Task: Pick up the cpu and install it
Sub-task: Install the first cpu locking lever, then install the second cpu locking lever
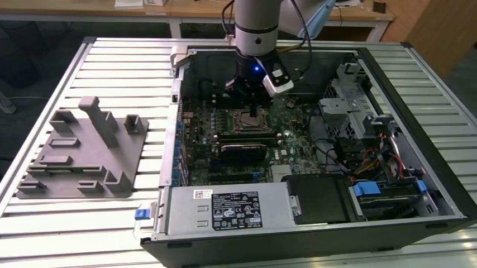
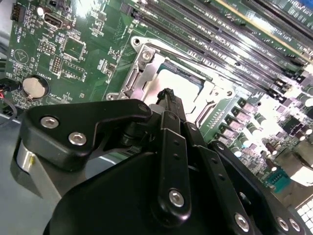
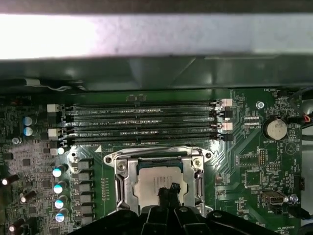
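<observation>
The chip lies flat inside the metal socket frame on the green board of the open computer case, and the gripper stands right over the chip with its tip on or just above it, and its fingers are closed on nothing.

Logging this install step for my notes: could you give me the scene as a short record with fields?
cpu: lying in the motherboard socket, pale top showing
pincer: tip just above the cpu's middle, contact unclear
socket frame: open around the chip
computer case: open, on the slatted table
grey fixture tray: exterior view's left, beside the case
</observation>
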Controlling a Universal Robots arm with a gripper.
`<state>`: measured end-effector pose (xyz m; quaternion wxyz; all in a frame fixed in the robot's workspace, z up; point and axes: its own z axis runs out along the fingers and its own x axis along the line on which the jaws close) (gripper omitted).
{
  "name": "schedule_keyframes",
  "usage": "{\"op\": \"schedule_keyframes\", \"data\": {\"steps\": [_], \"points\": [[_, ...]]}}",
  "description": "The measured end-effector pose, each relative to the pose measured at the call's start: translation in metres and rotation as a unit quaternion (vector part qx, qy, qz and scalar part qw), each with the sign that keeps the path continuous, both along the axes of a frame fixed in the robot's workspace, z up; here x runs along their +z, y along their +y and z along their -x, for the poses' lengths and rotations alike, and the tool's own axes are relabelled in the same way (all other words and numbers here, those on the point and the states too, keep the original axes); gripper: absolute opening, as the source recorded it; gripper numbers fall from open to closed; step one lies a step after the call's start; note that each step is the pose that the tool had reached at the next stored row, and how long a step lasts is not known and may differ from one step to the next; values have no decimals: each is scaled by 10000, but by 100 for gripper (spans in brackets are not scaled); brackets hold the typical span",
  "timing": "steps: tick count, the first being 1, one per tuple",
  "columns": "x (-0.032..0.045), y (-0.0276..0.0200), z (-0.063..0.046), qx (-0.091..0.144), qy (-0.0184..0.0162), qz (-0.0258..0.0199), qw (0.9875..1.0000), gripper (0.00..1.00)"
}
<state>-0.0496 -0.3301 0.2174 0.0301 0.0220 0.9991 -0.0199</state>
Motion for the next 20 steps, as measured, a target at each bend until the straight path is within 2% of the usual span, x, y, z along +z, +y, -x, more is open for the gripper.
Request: {"op": "schedule_keyframes", "data": {"steps": [6,9,16,20], "points": [[0,-51,0,40,0,2,10000,11],[21,-53,0,41,0,3,10000,11],[156,-53,0,43,0,2,10000,11],[162,-53,0,42,0,4,10000,11]]}}
